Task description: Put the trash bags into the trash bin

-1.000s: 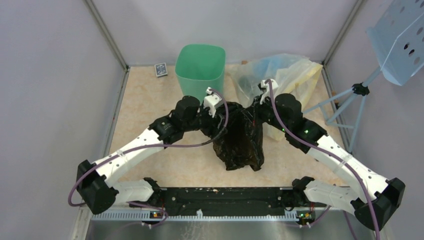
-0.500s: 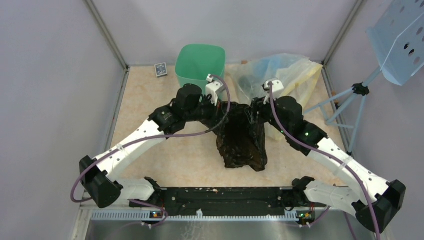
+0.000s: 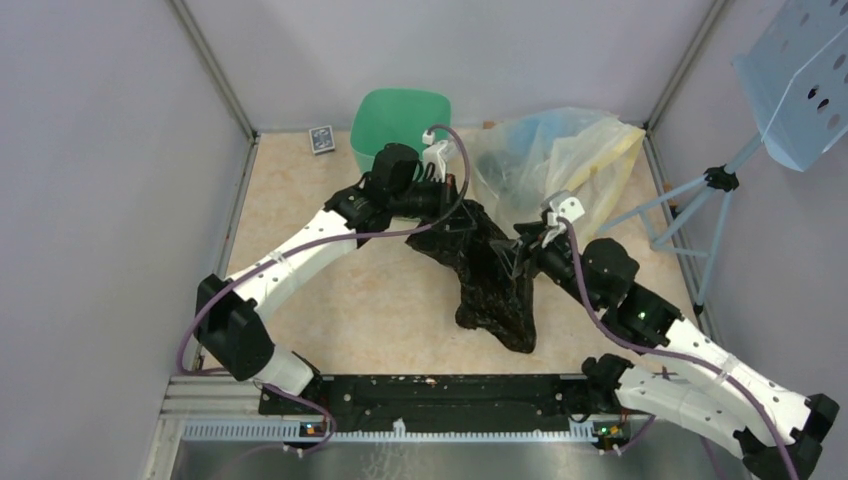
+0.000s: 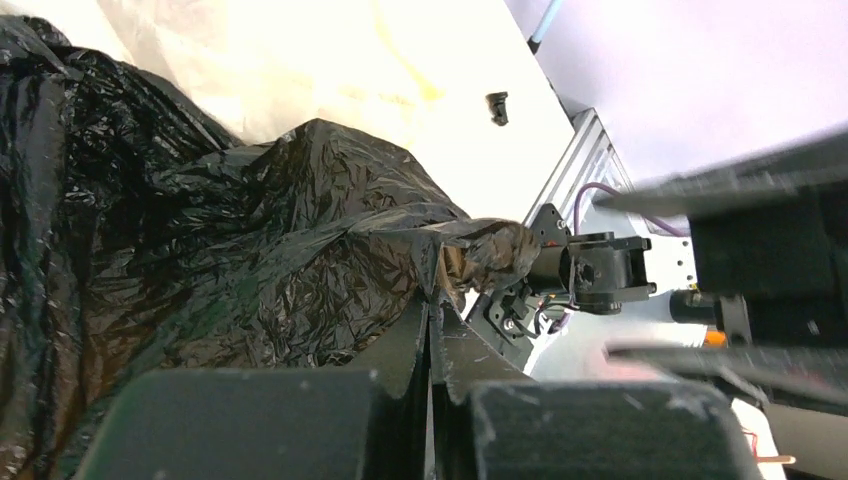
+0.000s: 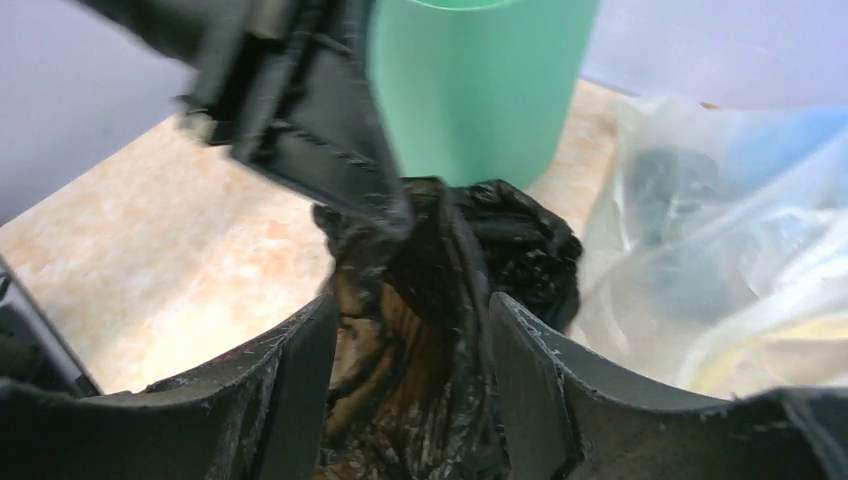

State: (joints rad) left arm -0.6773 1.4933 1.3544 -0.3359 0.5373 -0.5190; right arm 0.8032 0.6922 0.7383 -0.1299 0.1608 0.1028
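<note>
The black bag [image 3: 492, 285] is outside the bin [image 3: 400, 115]. Its top is held up just in front of the bin and the rest trails down over the bench [image 3: 300, 190]. My left jaws are clamped tight on a fold of it. My right jaws stand apart, just short of the bag and not gripping it.
</note>
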